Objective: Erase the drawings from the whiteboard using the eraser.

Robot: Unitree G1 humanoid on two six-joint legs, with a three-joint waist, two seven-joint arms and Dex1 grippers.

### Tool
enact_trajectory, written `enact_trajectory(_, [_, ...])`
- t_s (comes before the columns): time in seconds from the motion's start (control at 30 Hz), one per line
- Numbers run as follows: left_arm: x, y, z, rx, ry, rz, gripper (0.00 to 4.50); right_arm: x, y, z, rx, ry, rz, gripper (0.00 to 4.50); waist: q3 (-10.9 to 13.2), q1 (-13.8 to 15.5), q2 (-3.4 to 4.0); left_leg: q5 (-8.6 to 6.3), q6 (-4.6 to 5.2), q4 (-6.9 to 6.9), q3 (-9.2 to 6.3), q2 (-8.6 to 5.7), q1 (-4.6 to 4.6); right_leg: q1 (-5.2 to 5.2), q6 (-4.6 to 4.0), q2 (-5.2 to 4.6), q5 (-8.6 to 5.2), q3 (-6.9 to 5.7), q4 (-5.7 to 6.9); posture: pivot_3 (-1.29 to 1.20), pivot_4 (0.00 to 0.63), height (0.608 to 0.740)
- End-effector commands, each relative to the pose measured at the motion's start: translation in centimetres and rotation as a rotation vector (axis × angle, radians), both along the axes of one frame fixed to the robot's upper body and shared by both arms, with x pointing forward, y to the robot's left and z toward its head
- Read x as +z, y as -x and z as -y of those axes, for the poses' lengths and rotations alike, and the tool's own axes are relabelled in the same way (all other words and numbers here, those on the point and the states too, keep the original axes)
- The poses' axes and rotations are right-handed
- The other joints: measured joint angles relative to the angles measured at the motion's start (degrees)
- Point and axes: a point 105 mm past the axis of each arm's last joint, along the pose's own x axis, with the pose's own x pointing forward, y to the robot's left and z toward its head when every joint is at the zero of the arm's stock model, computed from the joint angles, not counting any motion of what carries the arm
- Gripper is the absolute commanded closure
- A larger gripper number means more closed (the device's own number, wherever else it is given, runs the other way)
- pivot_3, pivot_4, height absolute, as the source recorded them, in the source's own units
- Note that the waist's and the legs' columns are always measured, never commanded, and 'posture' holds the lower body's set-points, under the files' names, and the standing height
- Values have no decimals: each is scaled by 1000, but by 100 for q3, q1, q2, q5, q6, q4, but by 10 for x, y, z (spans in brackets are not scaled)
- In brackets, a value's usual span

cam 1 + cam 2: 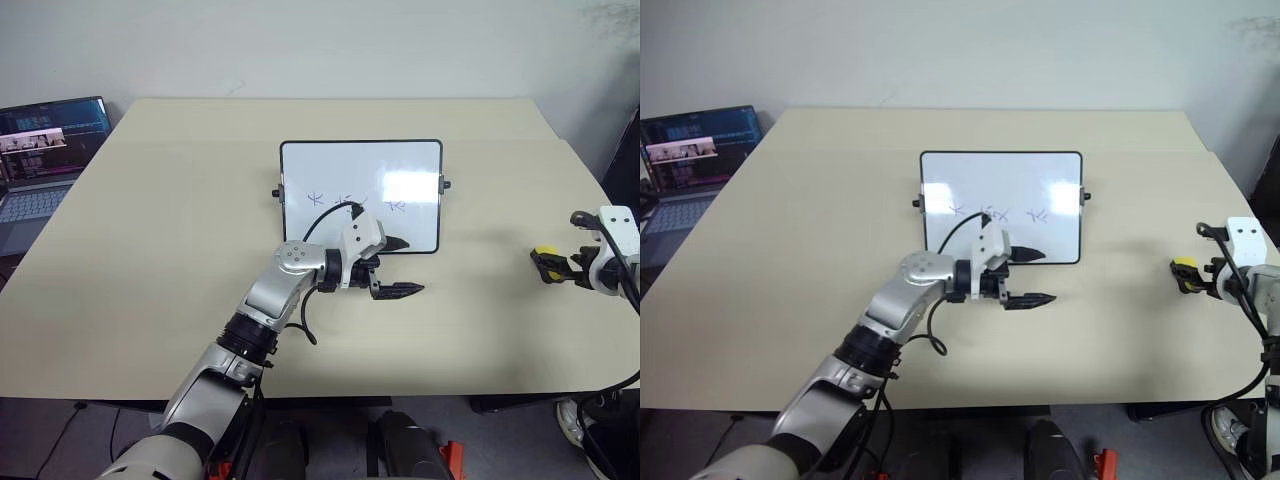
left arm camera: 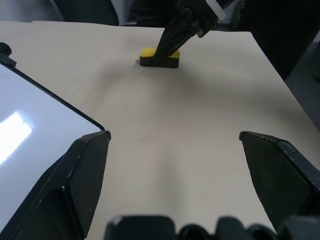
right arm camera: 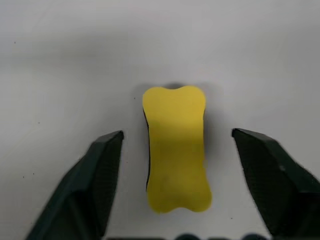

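Note:
The whiteboard point(image 1: 360, 170) stands propped mid-table, with the three small drawings point(image 1: 350, 202) in a row along its lower half. My left gripper point(image 1: 398, 267) hovers open and empty just in front of the board's lower right corner, pointing to the right. The yellow, black-edged eraser point(image 3: 176, 150) lies flat on the table at the far right point(image 1: 545, 253). My right gripper point(image 3: 177, 134) is lowered over it, open, one finger on each side with a gap to each. In the left wrist view the eraser point(image 2: 159, 57) lies beyond the board's corner point(image 2: 30, 115).
An open laptop point(image 1: 45, 150) sits beyond the table's left edge. The beige table point(image 1: 180, 220) stretches wide around the board, and its front edge runs close to my arms. The eraser lies near the table's right edge.

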Motion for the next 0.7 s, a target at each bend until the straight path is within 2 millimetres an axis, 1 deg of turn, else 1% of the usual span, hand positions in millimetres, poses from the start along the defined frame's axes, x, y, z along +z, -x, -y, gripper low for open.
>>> enact_trajectory(0.03, [15,2,2,-6,37,44,0,11,-3,3,0,14,43,2047,0,1,0,0,0,0,0,0,0,0,0,0,0,0,0,0,150,740])
enact_trajectory(0.17, [15,2,1,-3,37,43,0,6,-3,2,-3,-1,37,3486,0,-1,0,0,0,0,0,0,0,0,0,0,0,0,1,0,150,740])
enact_trajectory(0.2, [15,2,0,-2,36,43,0,5,-3,2,-2,-3,35,3693,0,-1,0,0,0,1,0,0,0,0,0,0,0,0,1,0,150,740])
enact_trajectory(0.23, [15,2,0,-1,35,42,0,4,-2,1,-2,-5,31,3808,0,-1,0,0,0,1,0,0,1,0,0,0,0,0,1,0,150,740])
enact_trajectory(0.37, [15,2,-2,4,36,41,0,-1,-1,0,-1,-10,21,3945,0,-4,0,0,0,2,0,0,4,2,0,0,0,0,3,0,150,740])
enact_trajectory(0.7, [15,2,-3,8,36,35,0,-4,0,-1,-1,-14,16,4112,0,-4,0,0,0,3,0,0,6,5,0,0,0,0,4,0,150,740])
